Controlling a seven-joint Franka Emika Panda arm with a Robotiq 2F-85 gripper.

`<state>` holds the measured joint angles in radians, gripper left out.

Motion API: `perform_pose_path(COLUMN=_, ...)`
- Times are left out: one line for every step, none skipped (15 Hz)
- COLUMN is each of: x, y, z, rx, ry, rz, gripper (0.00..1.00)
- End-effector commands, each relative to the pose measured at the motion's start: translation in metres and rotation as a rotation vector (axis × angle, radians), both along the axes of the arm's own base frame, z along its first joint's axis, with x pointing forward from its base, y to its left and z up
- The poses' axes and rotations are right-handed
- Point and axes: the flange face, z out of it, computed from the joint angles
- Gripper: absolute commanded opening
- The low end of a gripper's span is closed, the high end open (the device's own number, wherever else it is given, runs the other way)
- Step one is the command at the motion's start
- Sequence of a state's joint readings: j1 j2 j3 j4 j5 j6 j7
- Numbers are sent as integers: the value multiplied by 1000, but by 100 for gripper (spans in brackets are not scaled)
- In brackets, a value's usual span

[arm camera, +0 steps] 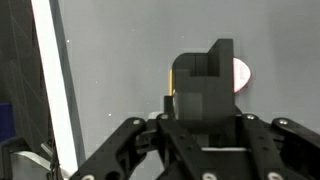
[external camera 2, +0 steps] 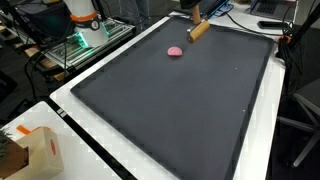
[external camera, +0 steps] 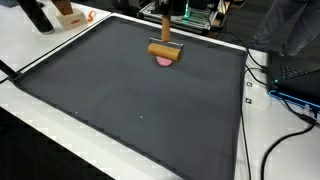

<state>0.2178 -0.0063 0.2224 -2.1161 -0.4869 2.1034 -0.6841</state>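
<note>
Clamping shut on a tan wooden hand roller (external camera: 166, 48), pinching it by its handle with the black Robotiq gripper (external camera: 166, 40) and holding it clear of the surface. Showing the roller (external camera 2: 199, 28) slanting in an exterior view, with the gripper (external camera 2: 194, 14) reaching down to it from above. Filling the middle of the wrist view with a black fingertip, sitting between the two finger linkages of the gripper (arm camera: 205, 118). Peeking out past the fingertip's right edge there, a small pink rounded piece (arm camera: 243, 73). Lying flat and apart from the fingers, that pink piece (external camera: 165, 61) appearing just under the roller in an exterior view and near it but clearly separate (external camera 2: 175, 51) in an exterior view. Resting on a large dark grey mat (external camera: 120, 110) near its far edge. Covering most of a white table (external camera: 40, 105). Trailing over the table's bare side, black cables (external camera: 275, 95). Standing at a table corner, a brown cardboard box (external camera 2: 35, 150), right beside a cream block.
</note>
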Motion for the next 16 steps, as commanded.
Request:
perform_pose_path(x=1, y=10, z=-3, rx=-74, ry=27, rz=33, gripper=23)
perform_pose_path(x=1, y=13, z=-5, rx=-92, ry=37, rz=42, gripper=23)
perform_pose_path(x=0, y=17, z=-8, rx=-110, ry=47, rz=55, gripper=23)
perform_pose_path(x=0, y=21, z=-10, rx=-131, ry=57, rz=69, gripper=23)
perform_pose_path(x=-1, y=26, z=-14, rx=-152, ry=67, rz=85, gripper=23)
perform_pose_path(x=-2, y=31, z=-17, rx=-175, ry=80, rz=104, gripper=23)
perform_pose_path(x=-3, y=36, z=-21, rx=-195, ry=92, rz=121, gripper=23)
perform_pose_path(x=-4, y=41, z=-25, rx=-213, ry=105, rz=141, gripper=23)
perform_pose_path(x=-5, y=47, z=-30, rx=-231, ry=119, rz=160, gripper=23)
perform_pose_path(x=-6, y=52, z=-34, rx=-247, ry=129, rz=179, gripper=23)
perform_pose_path(x=-7, y=56, z=-38, rx=-260, ry=140, rz=198, gripper=23)
perform_pose_path(x=-7, y=61, z=-41, rx=-272, ry=152, rz=214, gripper=23)
perform_pose_path(x=-7, y=66, z=-43, rx=-285, ry=159, rz=231, gripper=23)
perform_pose_path(x=-6, y=70, z=-45, rx=-293, ry=166, rz=249, gripper=23)
perform_pose_path(x=-5, y=74, z=-48, rx=-304, ry=174, rz=268, gripper=23)
perform_pose_path(x=-5, y=77, z=-51, rx=-315, ry=180, rz=286, gripper=23)
